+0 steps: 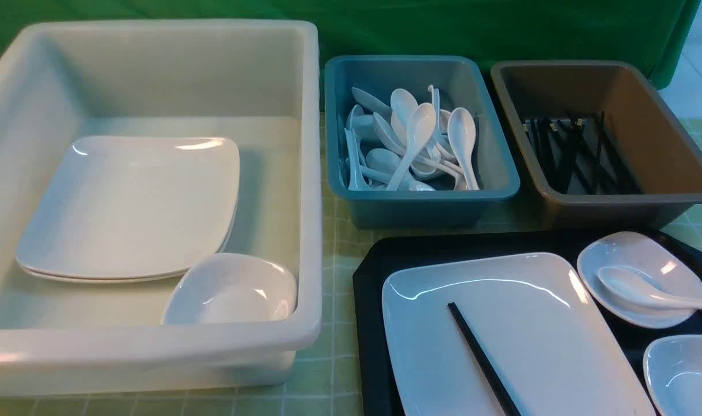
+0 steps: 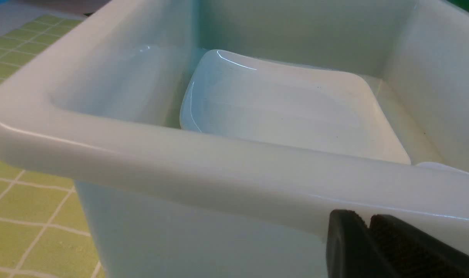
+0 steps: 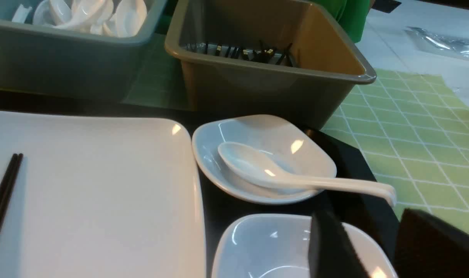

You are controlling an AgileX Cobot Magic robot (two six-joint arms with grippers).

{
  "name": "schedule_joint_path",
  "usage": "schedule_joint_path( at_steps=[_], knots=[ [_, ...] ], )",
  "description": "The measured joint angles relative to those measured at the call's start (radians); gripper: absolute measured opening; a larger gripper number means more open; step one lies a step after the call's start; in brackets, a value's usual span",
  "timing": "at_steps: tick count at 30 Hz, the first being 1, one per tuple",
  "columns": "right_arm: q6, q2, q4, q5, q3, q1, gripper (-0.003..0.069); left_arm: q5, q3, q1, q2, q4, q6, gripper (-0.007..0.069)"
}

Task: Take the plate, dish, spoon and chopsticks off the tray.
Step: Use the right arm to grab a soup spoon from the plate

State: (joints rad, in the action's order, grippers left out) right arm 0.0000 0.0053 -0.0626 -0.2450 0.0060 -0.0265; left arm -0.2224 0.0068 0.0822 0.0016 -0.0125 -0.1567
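White tub (image 1: 154,75), my left: stacked plates (image 1: 131,208) and small dish (image 1: 229,289) inside. Black tray (image 1: 368,277), my right: plate (image 1: 530,323) with chopsticks (image 1: 481,361) across it. Beside it, far dish (image 1: 628,260) holds spoon (image 1: 639,289); near dish (image 1: 686,370) empty. Teal bin (image 1: 420,208): heap of white spoons (image 1: 414,138). Brown bin (image 1: 663,144): black sticks (image 1: 576,150). My left tool (image 2: 367,222) just outside tub rim, pads together, gripping nothing. My right tool (image 3: 363,216) near near dish, jaws apart, empty.

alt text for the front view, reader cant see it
A black tray at lower right holds a large white plate with black chopsticks lying on it and a small dish with a spoon in it. Behind it stand a teal bin of spoons and a brown bin of chopsticks; a white tub at left holds plates.
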Motion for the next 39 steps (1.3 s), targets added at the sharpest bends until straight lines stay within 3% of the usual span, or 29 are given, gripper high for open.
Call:
schedule_joint_path(
  at_steps=[39],
  knots=[
    [0.0, 0.0, 0.0, 0.0, 0.0, 0.0, 0.0247, 0.0, 0.0, 0.0, 0.0, 0.0, 0.0, 0.01]
  ],
)
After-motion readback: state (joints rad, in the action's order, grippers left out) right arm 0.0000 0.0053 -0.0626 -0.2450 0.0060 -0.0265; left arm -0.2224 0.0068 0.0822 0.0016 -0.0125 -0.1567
